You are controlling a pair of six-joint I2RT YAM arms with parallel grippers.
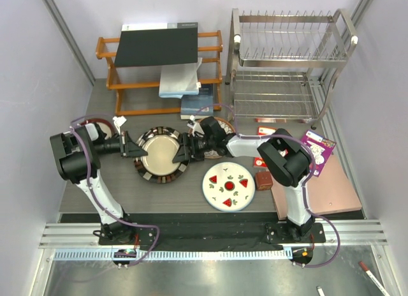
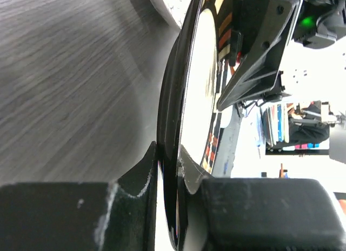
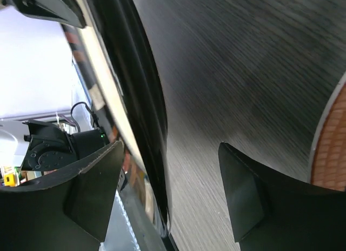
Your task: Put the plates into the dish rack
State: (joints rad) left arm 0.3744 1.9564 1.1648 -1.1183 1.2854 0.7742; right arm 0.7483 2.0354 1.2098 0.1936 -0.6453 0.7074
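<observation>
The dark-brown-rimmed plate with a beige centre [image 1: 160, 154] is low over the table's middle. My left gripper [image 1: 134, 148] is shut on its left rim, and the left wrist view shows the rim [image 2: 172, 99] pinched between the fingers of that gripper [image 2: 173, 167]. My right gripper [image 1: 185, 148] is open with its jaws on either side of the plate's right rim [image 3: 138, 83], not closed on it [image 3: 168, 151]. The watermelon plate [image 1: 229, 186] lies at the front. The petal-pattern plate [image 1: 215, 125] lies under the right arm. A maroon-rimmed plate [image 1: 95, 125] sits behind the left arm. The dish rack [image 1: 287, 60] stands at the back right.
An orange wooden shelf [image 1: 159, 73] with a black board and books stands at the back left. A small brown cube [image 1: 263, 180], red cards [image 1: 264, 131], a purple card [image 1: 317, 149] and a brown board [image 1: 328, 191] lie on the right.
</observation>
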